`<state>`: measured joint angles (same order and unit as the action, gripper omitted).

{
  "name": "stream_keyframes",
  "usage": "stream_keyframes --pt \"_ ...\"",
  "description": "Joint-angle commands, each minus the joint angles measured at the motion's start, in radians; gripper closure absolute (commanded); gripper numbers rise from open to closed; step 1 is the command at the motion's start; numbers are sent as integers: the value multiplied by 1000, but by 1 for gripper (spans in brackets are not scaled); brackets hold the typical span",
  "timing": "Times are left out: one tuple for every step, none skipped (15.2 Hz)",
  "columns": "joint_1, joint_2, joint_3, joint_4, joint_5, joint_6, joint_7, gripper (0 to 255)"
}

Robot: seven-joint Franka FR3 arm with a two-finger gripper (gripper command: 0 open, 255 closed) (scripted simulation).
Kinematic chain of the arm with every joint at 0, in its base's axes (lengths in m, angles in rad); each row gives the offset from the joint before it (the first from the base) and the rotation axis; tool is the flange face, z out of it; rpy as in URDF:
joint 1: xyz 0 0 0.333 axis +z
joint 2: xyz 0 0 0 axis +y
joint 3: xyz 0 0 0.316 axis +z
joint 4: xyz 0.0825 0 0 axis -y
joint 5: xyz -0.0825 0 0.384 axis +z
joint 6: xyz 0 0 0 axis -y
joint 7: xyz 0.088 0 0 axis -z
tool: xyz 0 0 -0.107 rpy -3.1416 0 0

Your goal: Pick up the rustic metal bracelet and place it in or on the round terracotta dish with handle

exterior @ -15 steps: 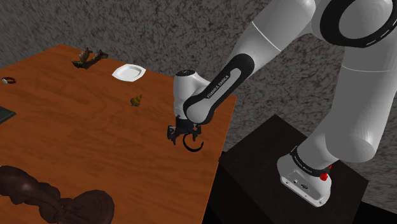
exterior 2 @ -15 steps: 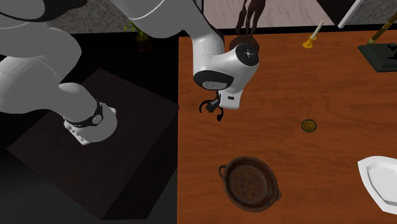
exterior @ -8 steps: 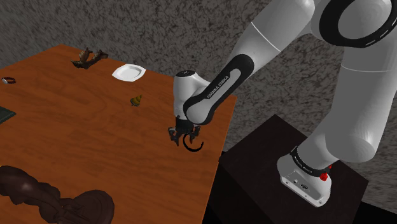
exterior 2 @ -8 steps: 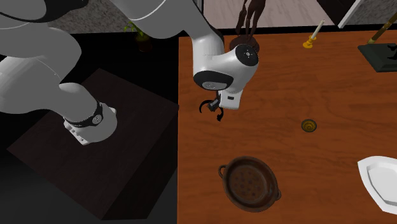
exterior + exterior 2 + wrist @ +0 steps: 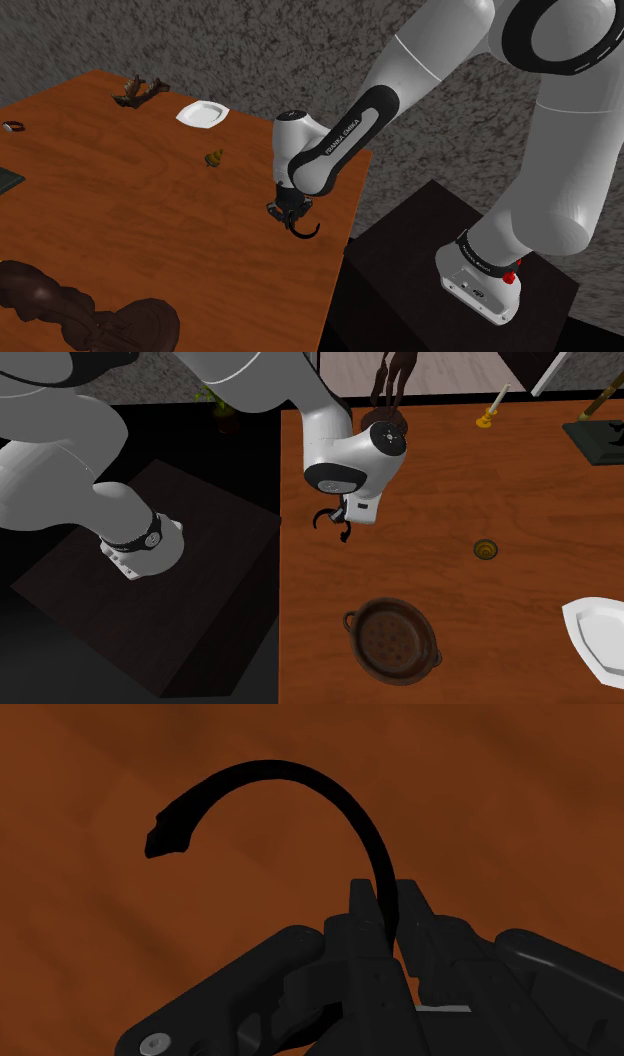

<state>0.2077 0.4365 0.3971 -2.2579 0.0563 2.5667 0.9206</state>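
The bracelet [image 5: 270, 772] is a thin, dark, open curved band lying on the brown wooden table [image 5: 120, 200] near the edge by the stand. My black gripper [image 5: 385, 909] is shut on the band partway along it, with one free end curving away from the fingers. In the shoulder view the gripper [image 5: 287, 213] points down at the table with the bracelet [image 5: 306, 231] hooking out beneath it. From the second exterior view the gripper [image 5: 343, 530] holds the bracelet [image 5: 321, 516], and the round dark-brown dish with handle [image 5: 393, 642] sits a short way off toward that view's bottom.
A white plate [image 5: 203, 113] and a small golden object [image 5: 214, 158] lie beyond the gripper. A dark carved figure [image 5: 45, 290] stands at the shoulder view's lower left. A candlestick [image 5: 490, 412] and a dark stand [image 5: 600, 437] sit at the far side. The table edge [image 5: 282, 552] is close by.
The fingers have closed from wide apart onto the bracelet's band. The arm and the bracelet have hardly moved.
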Motion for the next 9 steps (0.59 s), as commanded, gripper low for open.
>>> stream_keyframes --pt "0 0 0 0 0 0 0 255" --pt "-3 -13 4 -2 5 -11 -1 255" --pt "-7 -26 8 -3 10 -22 -3 255" --pt "-10 -39 13 -5 15 -33 -5 255" --pt "-13 -51 16 -6 20 -44 -6 255" --pt "-16 -64 20 -7 25 -55 -8 255" --pt "-20 -77 24 -7 30 -67 -10 255" --pt "-22 -89 28 -8 35 -79 -12 255" --pt "-25 -102 31 -8 40 -90 -13 255"
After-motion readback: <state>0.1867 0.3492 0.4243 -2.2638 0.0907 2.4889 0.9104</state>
